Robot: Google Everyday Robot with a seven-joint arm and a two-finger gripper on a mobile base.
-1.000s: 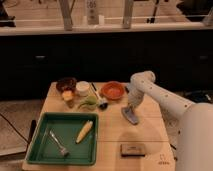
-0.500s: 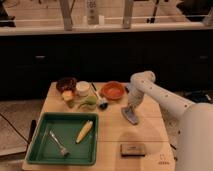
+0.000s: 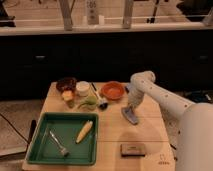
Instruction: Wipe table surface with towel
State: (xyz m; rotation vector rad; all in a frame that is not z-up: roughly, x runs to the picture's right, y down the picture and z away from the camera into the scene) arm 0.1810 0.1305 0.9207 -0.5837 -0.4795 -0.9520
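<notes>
In the camera view, your small blue-grey folded towel [image 3: 132,118] lies on the light tan wooden table surface [image 3: 112,137] near its right edge. The white arm's gripper [image 3: 130,109] is down on it, but you cannot tell whether it is clamped. The towel looks soft, light and prone to bunching, so take it at the middle.

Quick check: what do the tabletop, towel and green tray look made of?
Table surface: light tan wood, matte, with faint plank seams. Towel: blue-grey cloth, apparently soft fabric, folded under the gripper right of table centre. Green tray: probably plastic, judging by its smooth even colour and raised rim.
</notes>
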